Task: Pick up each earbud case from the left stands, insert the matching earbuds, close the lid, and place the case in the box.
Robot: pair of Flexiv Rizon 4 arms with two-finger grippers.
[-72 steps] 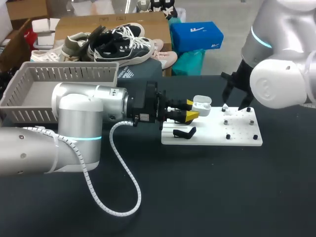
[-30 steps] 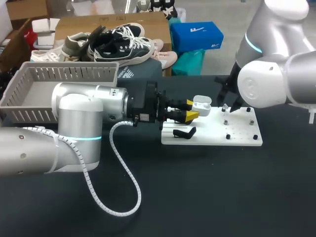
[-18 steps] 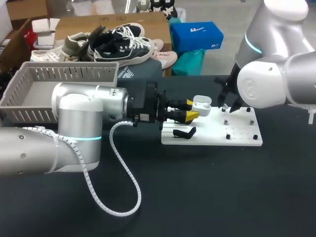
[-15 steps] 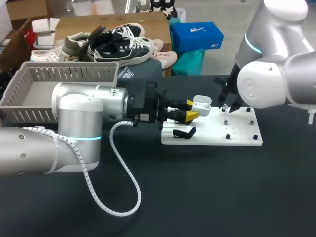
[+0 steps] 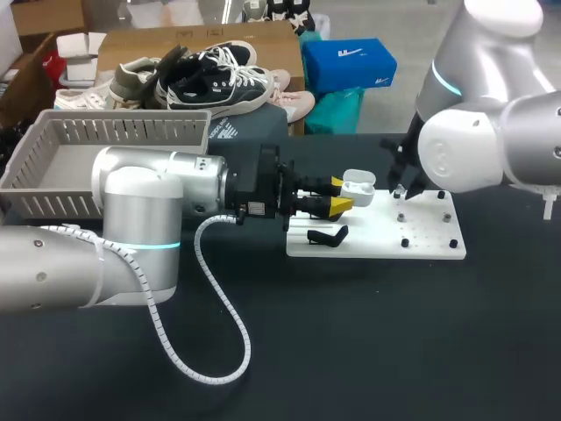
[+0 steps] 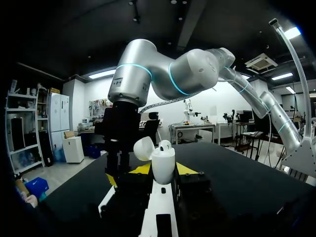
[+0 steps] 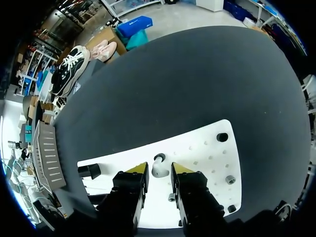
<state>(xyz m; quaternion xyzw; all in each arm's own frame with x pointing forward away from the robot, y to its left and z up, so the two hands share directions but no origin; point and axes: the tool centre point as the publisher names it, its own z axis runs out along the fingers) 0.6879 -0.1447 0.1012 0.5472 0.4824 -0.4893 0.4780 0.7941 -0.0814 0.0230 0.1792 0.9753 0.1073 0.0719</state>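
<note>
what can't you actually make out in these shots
Left wrist view: earbud case interior, hidden by its own wall.
Head view: basket floor's near part, behind its wall and the left arm.
</note>
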